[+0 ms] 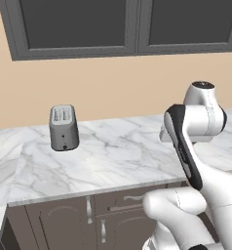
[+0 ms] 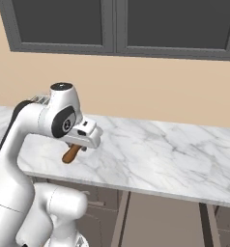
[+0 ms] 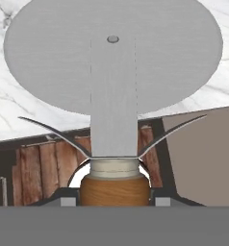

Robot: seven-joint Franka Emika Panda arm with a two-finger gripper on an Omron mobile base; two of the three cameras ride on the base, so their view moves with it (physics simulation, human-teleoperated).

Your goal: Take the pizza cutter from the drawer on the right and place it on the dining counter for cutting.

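Gripper (image 3: 114, 201) clamps the pizza cutter (image 3: 114, 72) by its wooden handle, wheel blade pointing away. Below it the open drawer (image 3: 49, 161); beyond, a marble countertop (image 2: 160, 149). Carry steady, blade clear of the edge; toaster (image 1: 64, 128) far left.

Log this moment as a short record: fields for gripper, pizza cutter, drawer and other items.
gripper: shut on the pizza cutter's brown handle
pizza cutter: held, wheel blade pointing away from the hand, above the marble counter
drawer: open below the hand, wooden floor visible, a thin silver cabinet handle at one edge
other items: toaster standing on the counter
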